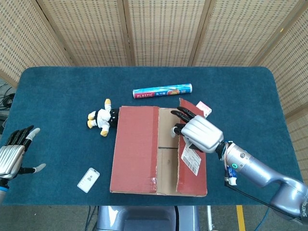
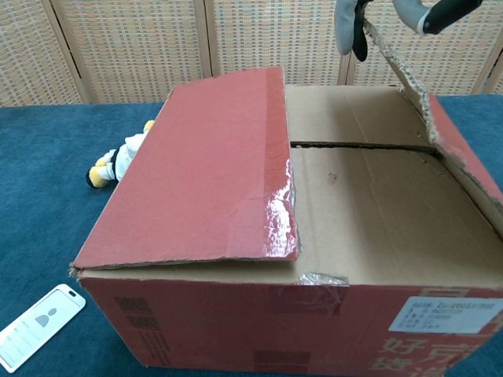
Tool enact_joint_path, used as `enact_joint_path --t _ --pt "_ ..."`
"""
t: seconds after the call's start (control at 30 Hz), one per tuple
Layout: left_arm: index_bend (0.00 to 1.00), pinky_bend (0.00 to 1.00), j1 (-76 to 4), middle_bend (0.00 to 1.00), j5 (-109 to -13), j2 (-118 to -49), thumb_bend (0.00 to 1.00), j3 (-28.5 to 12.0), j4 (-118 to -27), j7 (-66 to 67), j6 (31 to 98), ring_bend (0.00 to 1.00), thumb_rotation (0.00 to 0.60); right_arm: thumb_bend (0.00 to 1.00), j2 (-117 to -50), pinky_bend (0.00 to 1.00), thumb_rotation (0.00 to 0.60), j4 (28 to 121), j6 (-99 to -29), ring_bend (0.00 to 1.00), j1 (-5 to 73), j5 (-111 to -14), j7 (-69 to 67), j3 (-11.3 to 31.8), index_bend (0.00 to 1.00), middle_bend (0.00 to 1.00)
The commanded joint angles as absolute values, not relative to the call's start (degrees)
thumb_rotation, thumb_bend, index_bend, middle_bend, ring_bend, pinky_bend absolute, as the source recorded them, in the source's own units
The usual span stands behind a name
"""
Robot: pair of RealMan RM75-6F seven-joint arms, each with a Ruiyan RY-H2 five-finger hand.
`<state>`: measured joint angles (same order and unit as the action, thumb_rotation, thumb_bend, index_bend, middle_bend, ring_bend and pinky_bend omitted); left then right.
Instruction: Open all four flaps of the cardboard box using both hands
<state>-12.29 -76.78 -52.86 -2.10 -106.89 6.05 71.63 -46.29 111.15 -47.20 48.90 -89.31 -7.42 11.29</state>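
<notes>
The cardboard box stands mid-table. Its left red outer flap lies closed, slightly sloped. The right outer flap stands steeply raised, label side turned outward. My right hand grips that flap's far free edge, fingers on the inner side. Beneath it the two brown inner flaps lie shut, meeting at a seam. My left hand hovers open at the table's left edge, far from the box, and shows only in the head view.
A plush toy lies against the box's left far corner. A plastic-wrap roll lies behind the box, and a small packet sits at its right far corner. A white card lies front left.
</notes>
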Motion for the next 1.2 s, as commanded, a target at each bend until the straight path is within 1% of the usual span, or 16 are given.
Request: enact_joint_path --t 0.03,0.2,0.53,1.2 --pt "0.02 0.00 -12.2 0.00 -76.8 -52.8 0.12 -2.1 -106.9 6.0 71.8 0.00 0.508 1.00 -44.9 0.00 0.600 111.8 -47.1 0.04 48.4 -88.5 -6.7 11.4 0.40 0.46" --pt "0.02 0.00 -12.1 0.00 -76.8 -52.9 0.12 -2.1 -106.9 6.5 72.2 0.00 0.511 1.00 -43.2 0.00 0.600 112.5 -47.3 0.04 47.7 -87.9 -6.4 11.6 0.40 0.46" --pt "0.02 0.00 -12.0 0.00 -77.5 -52.9 0.12 -2.1 -107.1 7.0 73.0 0.00 0.510 1.00 -37.5 0.00 0.600 113.5 -48.8 0.04 45.1 -86.9 -6.1 12.0 0.41 0.46" --pt "0.02 0.00 -12.4 0.00 -77.5 -53.6 0.12 -2.3 -107.6 8.9 73.3 0.00 0.511 1.00 -32.4 0.00 0.600 112.7 -49.9 0.04 41.0 -86.4 -7.0 12.0 0.41 0.46"
